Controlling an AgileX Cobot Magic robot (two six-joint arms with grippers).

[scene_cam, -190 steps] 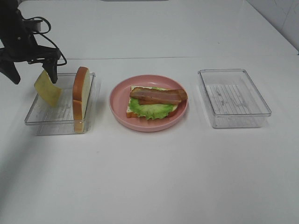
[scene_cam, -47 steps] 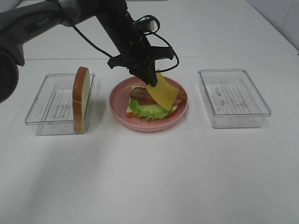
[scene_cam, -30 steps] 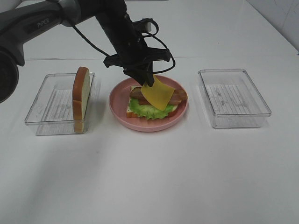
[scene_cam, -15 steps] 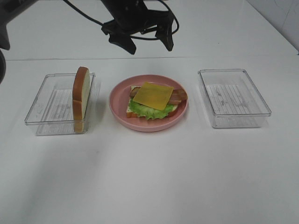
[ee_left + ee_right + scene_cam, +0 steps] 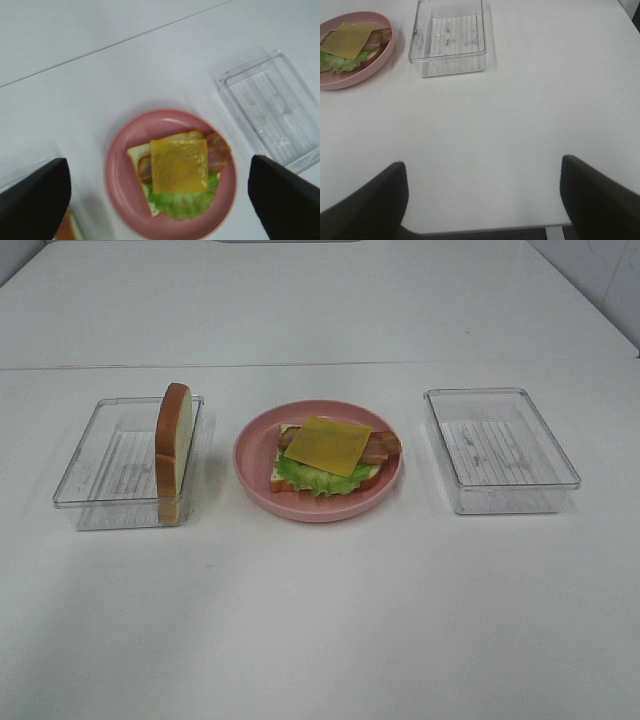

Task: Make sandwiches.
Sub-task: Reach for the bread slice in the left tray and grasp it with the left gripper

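On the left part of the white table point(image 5: 320, 620), a clear plastic tray point(image 5: 105, 465) carries the top bread slice point(image 5: 173, 452), which stands on edge against the tray's right wall; judged from the layout, this upright pose presents a crust edge that jaws can close on for the last step. At the table's centre sits the pink round plate point(image 5: 250, 475), which serves as the assembly site. On it lies the open sandwich stack: a bottom bread slice point(image 5: 283, 478), ruffled lettuce point(image 5: 312, 478), bacon strips point(image 5: 383, 446) and, uppermost, the cheese square point(image 5: 328, 444), lying flat and roughly centred, with the bacon ends showing past its right side. The stack lacks only its top slice, so the task appears mostly done. On the right part of the table, a second clear tray point(image 5: 500, 448) holds nothing visible. In the left wrist view, the left gripper point(image 5: 157, 200) is released: its two fingers point(image 5: 35, 200) stand wide apart at either side of the frame, well above the plate, and the cheese square point(image 5: 179, 165) lies between them without contact. In the right wrist view, the right gripper point(image 5: 482, 200) is likewise spread and grasps nothing; it hangs over bare table near the front edge, and the sandwich lies well apart from its fingers point(image 5: 367, 205).
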